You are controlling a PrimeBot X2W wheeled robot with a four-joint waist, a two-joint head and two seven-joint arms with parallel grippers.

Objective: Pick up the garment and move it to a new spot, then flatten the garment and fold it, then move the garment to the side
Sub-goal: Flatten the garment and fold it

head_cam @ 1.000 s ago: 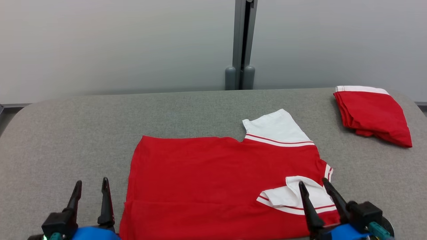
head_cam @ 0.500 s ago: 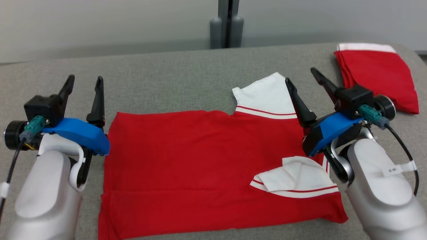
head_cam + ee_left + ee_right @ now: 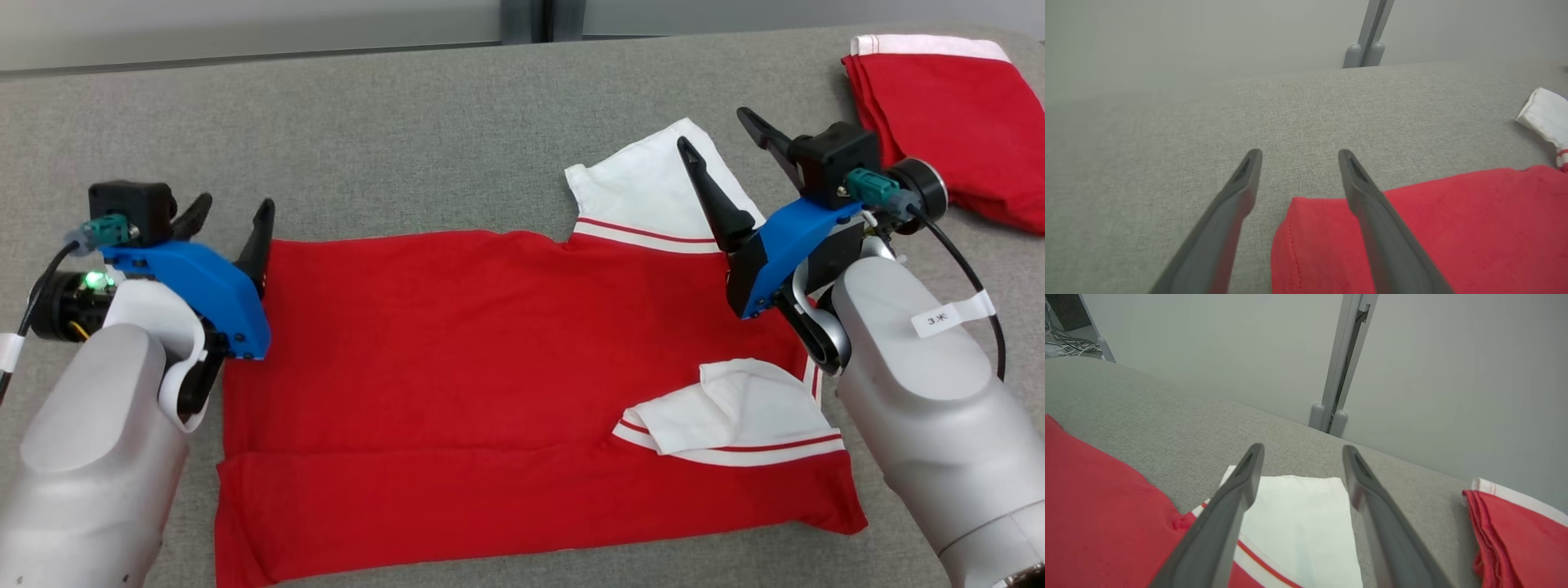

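The garment [image 3: 457, 359] is a red T-shirt with white sleeves, spread on the grey table with its near edge folded over. One white sleeve [image 3: 653, 188] sticks out at the far side, the other [image 3: 727, 416] lies folded onto the red body. My left gripper [image 3: 233, 214] hovers open over the shirt's far left corner [image 3: 1306, 212]. Over the far white sleeve [image 3: 1302, 514] my right gripper [image 3: 718, 131] stands open too. Nothing is between either pair of fingers.
A second red garment with a white band [image 3: 947, 122], folded, lies at the table's far right corner, also in the right wrist view [image 3: 1515, 539]. The grey fabric table [image 3: 408, 122] ends at a pale wall with a grey post [image 3: 1343, 363].
The head camera has tilted down. Both arms have come forward over the shirt, the left to its far left corner, the right to the far sleeve. Both stayed open.
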